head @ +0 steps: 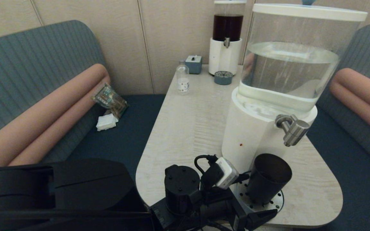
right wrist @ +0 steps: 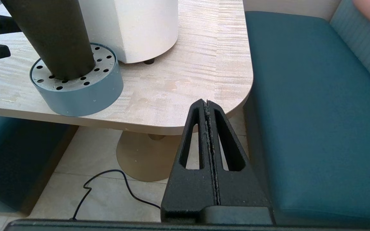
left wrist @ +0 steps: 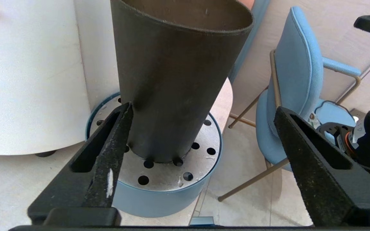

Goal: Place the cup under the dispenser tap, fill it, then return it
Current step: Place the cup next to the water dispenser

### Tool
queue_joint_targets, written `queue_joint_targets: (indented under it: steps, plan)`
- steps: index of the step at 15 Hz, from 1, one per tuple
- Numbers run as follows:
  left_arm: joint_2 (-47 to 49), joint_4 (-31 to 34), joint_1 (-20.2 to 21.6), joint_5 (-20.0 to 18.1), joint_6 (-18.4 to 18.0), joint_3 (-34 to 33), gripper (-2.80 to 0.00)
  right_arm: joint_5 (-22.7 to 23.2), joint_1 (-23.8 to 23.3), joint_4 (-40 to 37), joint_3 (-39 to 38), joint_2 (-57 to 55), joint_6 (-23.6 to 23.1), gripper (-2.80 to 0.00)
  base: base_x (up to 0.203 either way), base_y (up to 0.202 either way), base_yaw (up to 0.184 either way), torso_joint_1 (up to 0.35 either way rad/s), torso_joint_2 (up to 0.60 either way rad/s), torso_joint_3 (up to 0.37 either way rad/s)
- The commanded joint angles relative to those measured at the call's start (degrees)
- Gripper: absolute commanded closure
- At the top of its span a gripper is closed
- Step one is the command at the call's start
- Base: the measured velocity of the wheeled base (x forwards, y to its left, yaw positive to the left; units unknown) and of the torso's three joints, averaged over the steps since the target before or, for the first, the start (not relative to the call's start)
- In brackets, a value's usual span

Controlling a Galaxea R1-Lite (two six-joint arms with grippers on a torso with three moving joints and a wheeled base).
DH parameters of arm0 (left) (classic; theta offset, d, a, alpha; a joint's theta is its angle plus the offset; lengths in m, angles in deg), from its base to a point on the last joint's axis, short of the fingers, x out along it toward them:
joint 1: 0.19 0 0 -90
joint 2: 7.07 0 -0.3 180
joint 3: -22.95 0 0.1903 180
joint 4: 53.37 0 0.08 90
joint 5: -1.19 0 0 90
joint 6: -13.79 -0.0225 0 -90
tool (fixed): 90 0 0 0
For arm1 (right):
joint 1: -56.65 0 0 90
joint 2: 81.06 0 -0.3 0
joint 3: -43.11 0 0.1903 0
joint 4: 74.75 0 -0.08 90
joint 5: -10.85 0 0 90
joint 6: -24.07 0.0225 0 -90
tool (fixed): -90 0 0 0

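The dark tapered cup (head: 268,178) stands upright on the round perforated drip tray (head: 276,200), at the foot of the big white dispenser (head: 249,134). The cup is below and slightly in front of the steel dispenser tap (head: 292,128). My left gripper (left wrist: 203,106) is open around the lower part of the cup (left wrist: 172,80). One finger (left wrist: 117,138) rests against its wall and the other finger (left wrist: 300,144) stands well clear. I cannot see whether the cup holds water. My right gripper (right wrist: 206,102) is shut on nothing, low beside the table's near right corner.
At the table's (head: 185,134) far end stand a smaller dark-liquid dispenser (head: 226,38), its drip tray (head: 223,77), a small clear bottle (head: 182,80) and a blue-grey box (head: 193,64). Packets (head: 109,98) lie on the left sofa. A blue chair (left wrist: 297,64) stands past the table's edge.
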Motion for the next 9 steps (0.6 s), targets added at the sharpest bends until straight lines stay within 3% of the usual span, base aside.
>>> queue_joint_targets:
  steps: [1, 9]
  plan:
    - [0.1, -0.5, 0.1, 0.0, 0.0, 0.1, -2.80, 0.0, 0.0, 0.0, -0.1, 0.0, 0.0, 0.00, 0.000, 0.000, 0.000, 0.000, 0.00, 0.000]
    - [1.9, -0.5, 0.2, 1.9, 0.5, 3.6, -2.80, 0.0, 0.0, 0.0, 0.0, 0.0, 0.0, 0.00, 0.000, 0.000, 0.000, 0.000, 0.00, 0.000]
